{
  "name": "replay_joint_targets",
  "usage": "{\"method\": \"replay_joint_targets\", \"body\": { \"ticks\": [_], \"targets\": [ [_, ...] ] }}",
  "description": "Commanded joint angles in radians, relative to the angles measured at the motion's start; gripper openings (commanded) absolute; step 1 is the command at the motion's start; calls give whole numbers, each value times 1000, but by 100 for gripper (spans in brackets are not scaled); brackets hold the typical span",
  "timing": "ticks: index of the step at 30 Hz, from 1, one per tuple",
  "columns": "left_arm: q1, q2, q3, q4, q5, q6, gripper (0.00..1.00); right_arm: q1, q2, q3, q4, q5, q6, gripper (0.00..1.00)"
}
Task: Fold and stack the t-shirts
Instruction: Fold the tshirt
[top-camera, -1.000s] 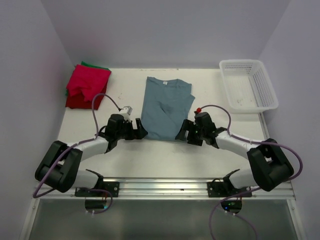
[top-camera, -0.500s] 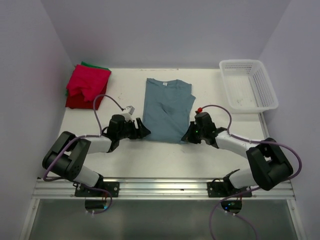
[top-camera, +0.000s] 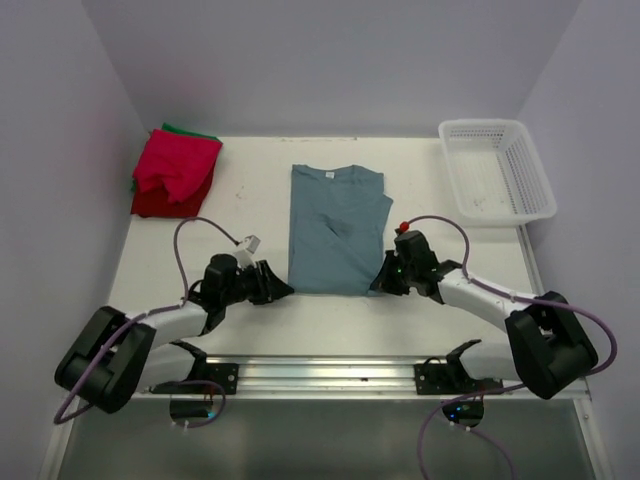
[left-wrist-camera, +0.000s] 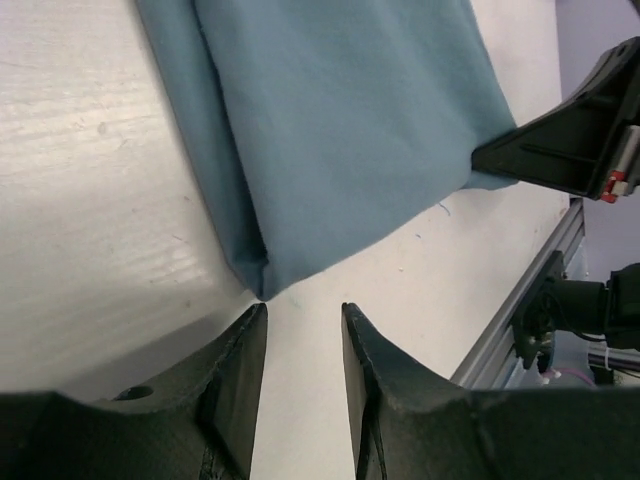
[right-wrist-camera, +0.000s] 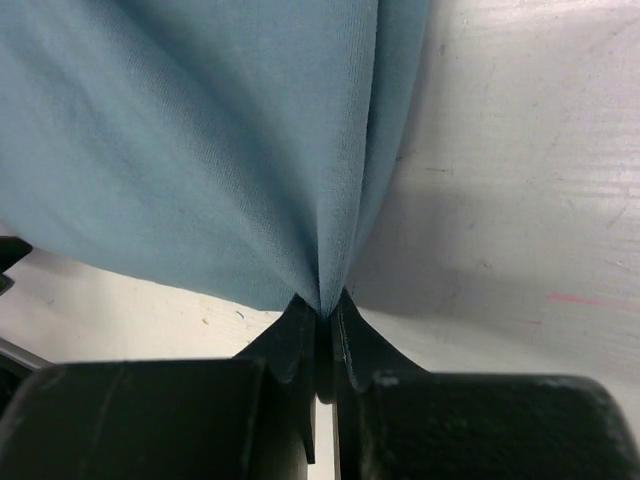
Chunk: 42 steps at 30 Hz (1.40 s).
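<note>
Folded red and green t-shirts (top-camera: 172, 172) sit stacked far left, while the blue-grey t-shirt (top-camera: 335, 230) lies half-folded on the table (top-camera: 250, 190), its near corners met by the right gripper (right-wrist-camera: 322, 312), clamped on, and the left gripper (left-wrist-camera: 305, 318), parted and empty.

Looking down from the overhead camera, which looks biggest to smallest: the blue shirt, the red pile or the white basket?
1. blue shirt: largest, but only narrowly.
2. basket: close to the shirt in area, so the first two places are unsure.
3. red pile: clearly the smallest.
</note>
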Motion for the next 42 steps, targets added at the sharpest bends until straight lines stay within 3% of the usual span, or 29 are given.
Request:
{"method": "replay_joint_targets", "body": {
  "ticks": [1, 5, 11, 18, 27, 30, 37, 42],
  "targets": [
    [-20, -143, -10, -79, -23, -42, 39, -1, -59, -18, -37, -23, -20, 0],
    [-34, -281, -6, -179, -98, -41, 41, -1, -79, -36, -46, -23, -26, 0],
    [-41, -147, 78, -325, -181, 10, 68, -1, -58, -27, -43, -21, -38, 0],
    [-103, -37, 103, -269, -219, -16, 75, -1, -44, -21, -38, -12, -43, 0],
    [-143, 76, 115, -131, -222, -60, 76, -1, -29, -18, -21, -12, -43, 0],
    [-147, 124, 122, -89, -214, -68, 69, -1, -19, -18, -14, -14, -43, 0],
    [-152, 210, 109, 10, -170, -91, 32, -1, -10, -21, -1, -17, -46, 0],
    [-155, 202, 99, 13, -155, -93, 13, -1, -32, -24, -8, -33, -54, 0]
  ]
}}
